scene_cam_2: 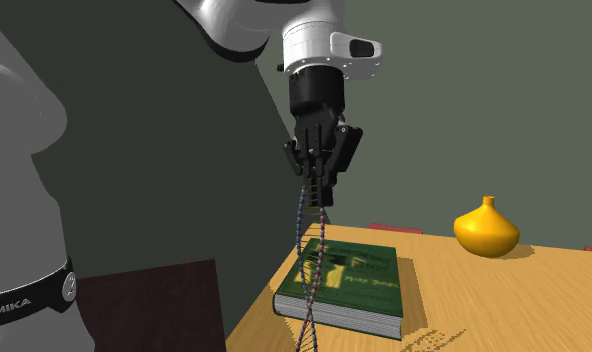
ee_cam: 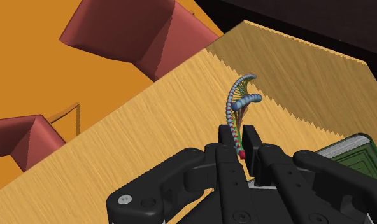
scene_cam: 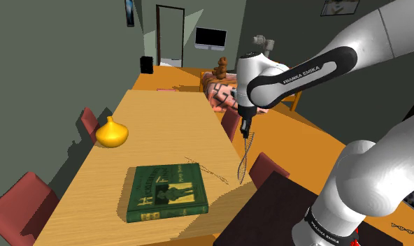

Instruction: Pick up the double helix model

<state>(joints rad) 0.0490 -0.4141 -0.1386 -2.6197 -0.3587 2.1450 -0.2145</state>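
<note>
Tool (ee_cam: pixel 238 136) grips helix (ee_cam: pixel 244 100); arm (scene_cam: pixel 303 75) reads FRANKA EMIKA.

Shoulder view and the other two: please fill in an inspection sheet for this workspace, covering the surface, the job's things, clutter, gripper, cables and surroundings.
Surface: long table with a light wood grain.
Job's things: the double helix model hangs upright from the gripper, beside the book. I cannot tell whether its lower end clears the table.
Clutter: a green book lies flat near the table's edge. A yellow vase stands farther along, apart from it.
Gripper: the gripper points down, with its fingers shut on the model's top end.
Cables: nothing seen.
Surroundings: red chairs around the table, a dark screen on the far wall, and a doorway.
</note>
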